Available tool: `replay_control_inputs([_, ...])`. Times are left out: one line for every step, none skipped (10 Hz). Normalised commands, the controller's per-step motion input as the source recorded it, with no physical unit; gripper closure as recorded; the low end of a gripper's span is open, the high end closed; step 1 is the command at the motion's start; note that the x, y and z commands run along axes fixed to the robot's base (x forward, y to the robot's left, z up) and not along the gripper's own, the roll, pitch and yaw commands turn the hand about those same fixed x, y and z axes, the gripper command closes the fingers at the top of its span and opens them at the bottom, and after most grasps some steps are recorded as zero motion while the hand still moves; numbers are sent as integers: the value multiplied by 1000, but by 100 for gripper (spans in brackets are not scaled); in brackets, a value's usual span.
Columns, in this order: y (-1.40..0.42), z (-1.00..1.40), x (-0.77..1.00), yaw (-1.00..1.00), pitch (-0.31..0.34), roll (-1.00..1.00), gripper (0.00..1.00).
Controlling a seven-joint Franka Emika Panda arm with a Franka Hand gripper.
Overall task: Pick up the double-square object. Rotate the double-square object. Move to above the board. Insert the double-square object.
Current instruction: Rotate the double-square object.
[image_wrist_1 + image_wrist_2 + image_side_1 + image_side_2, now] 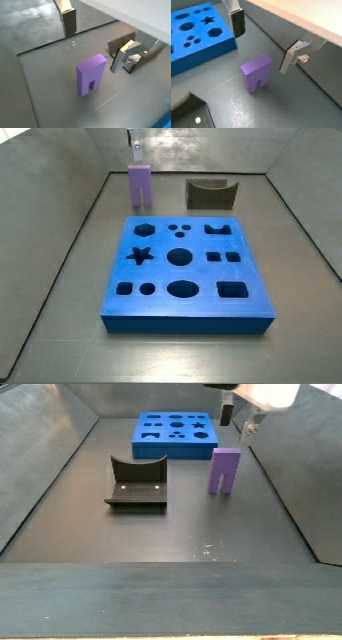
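My gripper [261, 42] above double-square object [256, 74], fingers apart, nothing held. Block looks light, rigid, matte; grip narrow flat faces near top.

gripper [262, 40]: white body | flat silver fingers [288, 58] | dark pads | side screw

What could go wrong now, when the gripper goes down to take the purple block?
1. The double-square object stands upright and free on the floor. The open gripper is above it, and one finger could strike its top and tip it over.
2. The wall is well behind the block in a side view, so a finger should not touch it.
3. The board has many cutouts; poor rotation could mean a jammed insertion.
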Motion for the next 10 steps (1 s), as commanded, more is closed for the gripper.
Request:
replay_control_inputs([-1,-27,17,1000,-2,2,0])
replay_control_inputs([-2,-25,18,1000,-3,2,0])
replay_control_inputs([-2,-23,19,1000,-3,2,0])
replay_control_inputs([-3,-23,19,1000,-3,2,0])
replay_control_inputs([-3,-22,20,1000,-4,2,0])
replay_control_inputs([-3,-21,20,1000,-4,2,0])
replay_control_inputs([-4,-21,20,1000,-4,2,0])
replay_control_inputs([-4,-21,20,1000,-5,3,0])
replay_control_inputs([-4,-21,20,1000,-5,3,0])
replay_control_inputs([-4,-21,20,1000,-6,3,0])
